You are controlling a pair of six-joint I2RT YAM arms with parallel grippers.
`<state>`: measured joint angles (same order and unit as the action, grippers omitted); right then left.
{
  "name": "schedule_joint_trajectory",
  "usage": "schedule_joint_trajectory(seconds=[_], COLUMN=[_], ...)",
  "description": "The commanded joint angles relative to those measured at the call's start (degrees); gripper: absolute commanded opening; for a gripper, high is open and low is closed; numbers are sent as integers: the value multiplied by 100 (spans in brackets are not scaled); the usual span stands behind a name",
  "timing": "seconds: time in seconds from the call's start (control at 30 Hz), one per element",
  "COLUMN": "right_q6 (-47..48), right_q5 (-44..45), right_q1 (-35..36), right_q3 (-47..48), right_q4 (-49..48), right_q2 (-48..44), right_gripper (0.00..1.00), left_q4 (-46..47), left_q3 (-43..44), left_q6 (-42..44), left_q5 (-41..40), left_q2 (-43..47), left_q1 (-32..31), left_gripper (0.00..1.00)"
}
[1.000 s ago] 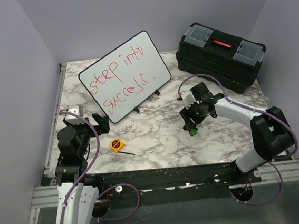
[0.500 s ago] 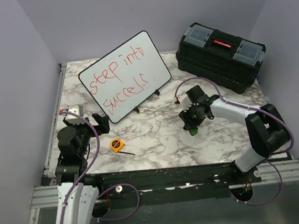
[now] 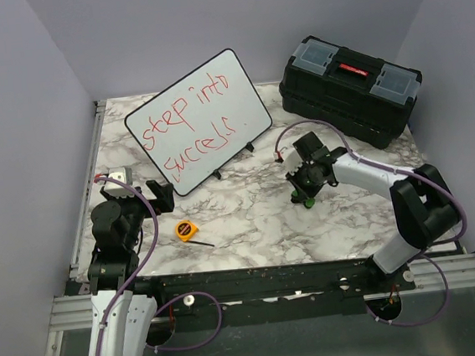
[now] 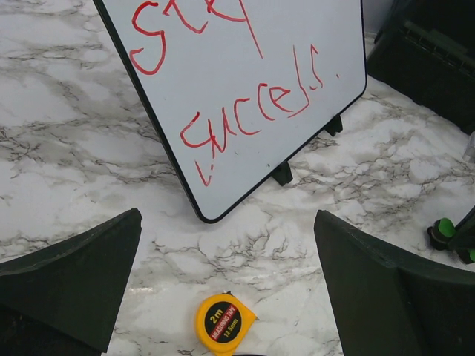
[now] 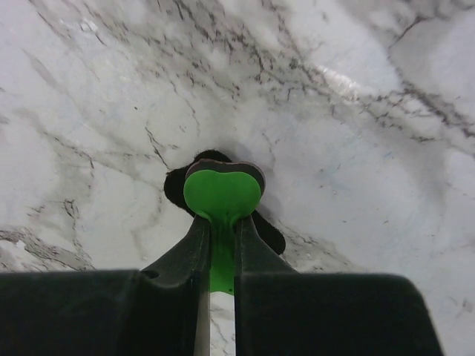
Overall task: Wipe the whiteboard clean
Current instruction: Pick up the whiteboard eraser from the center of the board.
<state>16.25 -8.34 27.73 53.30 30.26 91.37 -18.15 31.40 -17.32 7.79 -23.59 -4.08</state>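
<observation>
Top external view: we see a marble-patterned table [image 3: 251, 227] with two robot arms mounted at its near edge. The whiteboard [image 3: 198, 123] stands tilted on small black feet at the far left-centre of the table, and red handwriting on it reads roughly "step into success". A black toolbox [image 3: 351, 87] with a red handle sits at the far right, close beside the board's right end. The left gripper [image 3: 159, 194] hovers near the left edge, just near of the board's lower corner. In the left wrist view its fingers [image 4: 74, 285] stand wide apart with nothing between them, and a yellow tape measure [image 4: 220, 323] lies on the table between them, near of the board [image 4: 245, 89]. The right gripper [image 3: 306, 195] is lowered to the table right of centre, apart from the board. In the right wrist view its jaws are pinched tightly together on the thin stem of a small green object [image 5: 223, 194], whose rounded top sits over a black base on the marble.
</observation>
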Motion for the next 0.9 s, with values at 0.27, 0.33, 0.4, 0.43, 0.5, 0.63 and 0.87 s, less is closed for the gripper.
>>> schedule_joint_trajectory(seconds=[0.27, 0.33, 0.4, 0.43, 0.5, 0.63, 0.87], right_q6=[316, 356, 349, 349, 305, 235, 121], right_q5=[-2962, -3324, -3522, -3555, -3614, -3725, -3809], right_q1=[-623, -849, -961, -979, -995, -1006, -1031], right_q3=[258, 175, 28, -17, -114, -179, -192], right_q4=[-126, -146, -266, -300, -374, -488, -590], right_q2=[-846, -1043, -1300, -1417, -1584, -1754, -2080], right_gripper=[1, 1, 1, 1, 1, 1, 1], left_q4=[1187, 1842, 2274, 2311, 2320, 2455, 3093], left_q3=[-153, -237, -127, -7, 326, 663, 348], left_q6=[-1369, -2026, -2390, -2468, -2569, -2604, -2329], left_q5=[1753, 2381, 2624, 2631, 2723, 2957, 2824], left_q2=[-513, -942, -1473, -1787, -2385, -3320, -3767], left_q1=[955, 1458, 1749, 1827, 1971, 2179, 2226], left_gripper=[99, 99, 99, 99, 99, 99, 97])
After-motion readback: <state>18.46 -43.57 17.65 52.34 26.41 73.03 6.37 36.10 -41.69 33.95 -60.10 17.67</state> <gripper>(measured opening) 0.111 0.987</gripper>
